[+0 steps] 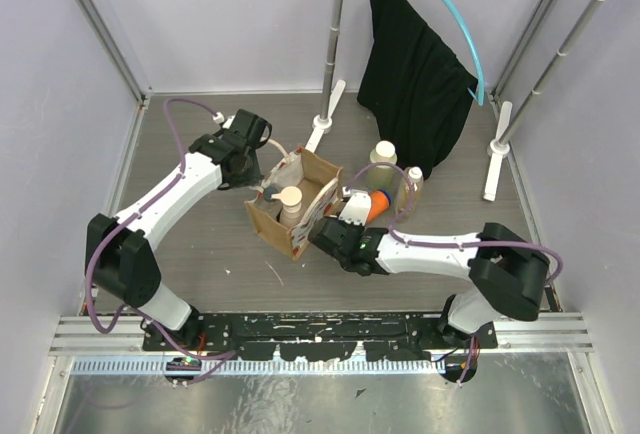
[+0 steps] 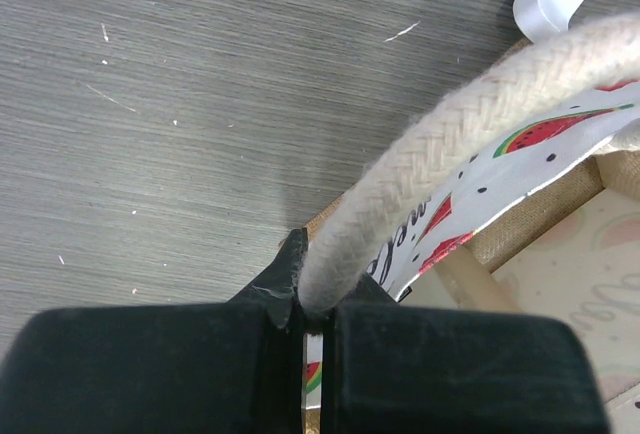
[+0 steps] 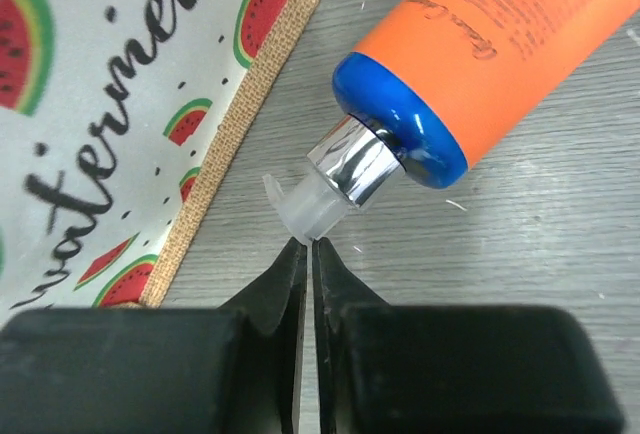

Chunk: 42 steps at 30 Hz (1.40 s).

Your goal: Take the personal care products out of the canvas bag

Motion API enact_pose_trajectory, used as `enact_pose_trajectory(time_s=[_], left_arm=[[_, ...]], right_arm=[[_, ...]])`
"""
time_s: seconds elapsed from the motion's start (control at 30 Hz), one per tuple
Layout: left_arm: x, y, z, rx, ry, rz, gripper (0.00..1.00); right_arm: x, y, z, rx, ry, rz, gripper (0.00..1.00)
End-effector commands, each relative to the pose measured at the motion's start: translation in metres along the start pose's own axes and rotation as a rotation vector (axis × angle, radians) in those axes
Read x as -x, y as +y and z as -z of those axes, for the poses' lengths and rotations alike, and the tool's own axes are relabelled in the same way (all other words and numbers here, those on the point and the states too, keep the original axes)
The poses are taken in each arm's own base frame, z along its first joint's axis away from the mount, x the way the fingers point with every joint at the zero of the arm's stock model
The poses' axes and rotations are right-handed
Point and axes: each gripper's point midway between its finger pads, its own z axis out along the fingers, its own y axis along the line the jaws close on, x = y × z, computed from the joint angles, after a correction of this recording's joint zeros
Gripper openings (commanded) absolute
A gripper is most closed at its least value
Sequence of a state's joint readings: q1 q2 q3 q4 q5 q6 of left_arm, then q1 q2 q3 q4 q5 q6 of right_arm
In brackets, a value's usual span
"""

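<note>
The canvas bag stands open at mid-table, its watermelon print facing right. My left gripper is shut on the bag's cream rope handle, pinched at the fingertips. One beige bottle with a cream cap stands inside the bag. Just right of the bag, the orange bottle with a blue cap lies on the table. Its clear nozzle rests against the tips of my right gripper, which is shut with nothing held. Behind them stand another beige bottle and an amber bottle with a white top.
A black garment hangs on a blue hanger from a rack at the back right. The rack's white feet rest on the table behind the bag and bottles. Purple walls close in both sides.
</note>
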<state>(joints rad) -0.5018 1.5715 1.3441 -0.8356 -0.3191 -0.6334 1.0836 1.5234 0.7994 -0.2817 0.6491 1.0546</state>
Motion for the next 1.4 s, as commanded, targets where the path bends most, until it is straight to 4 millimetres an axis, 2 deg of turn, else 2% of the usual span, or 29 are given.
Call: enact_pose_trajectory(time_s=[0.0, 0.23, 0.33, 0.5, 0.63, 0.7, 0.8, 0.93, 0.97, 1.37], left_arm=[[-0.013, 0.010, 0.007, 0.017, 0.033, -0.015, 0.02], [-0.014, 0.008, 0.006, 0.008, 0.040, -0.006, 0.02], [-0.014, 0.006, 0.006, 0.003, 0.041, -0.002, 0.02], [-0.013, 0.006, 0.005, 0.003, 0.040, 0.000, 0.02], [-0.016, 0.002, 0.003, -0.009, 0.053, 0.007, 0.02], [-0.017, 0.002, 0.002, -0.012, 0.059, 0.008, 0.01], [-0.018, 0.005, 0.002, 0.000, 0.061, 0.003, 0.01], [-0.016, 0.009, 0.005, 0.012, 0.049, -0.005, 0.01], [-0.016, 0.009, 0.006, 0.014, 0.046, -0.008, 0.01], [-0.019, 0.009, 0.002, 0.012, 0.056, -0.007, 0.01]], right_arm=[[0.045, 0.006, 0.028, 0.032, -0.137, -0.075, 0.09], [0.087, 0.012, 0.065, 0.091, -0.210, -0.105, 0.05], [0.099, 0.011, 0.075, 0.095, -0.234, -0.108, 0.01], [0.111, 0.013, 0.083, 0.100, -0.252, -0.071, 0.02], [0.090, 0.022, 0.066, 0.063, -0.164, 0.010, 0.26], [0.076, 0.025, 0.055, 0.051, -0.126, 0.004, 0.30], [0.062, 0.022, 0.042, 0.036, -0.118, -0.056, 0.32], [0.057, 0.008, 0.034, -0.029, -0.142, -0.142, 0.52], [0.056, 0.005, 0.032, -0.047, -0.146, -0.165, 0.55], [0.018, -0.003, 0.015, -0.063, -0.055, -0.272, 0.50]])
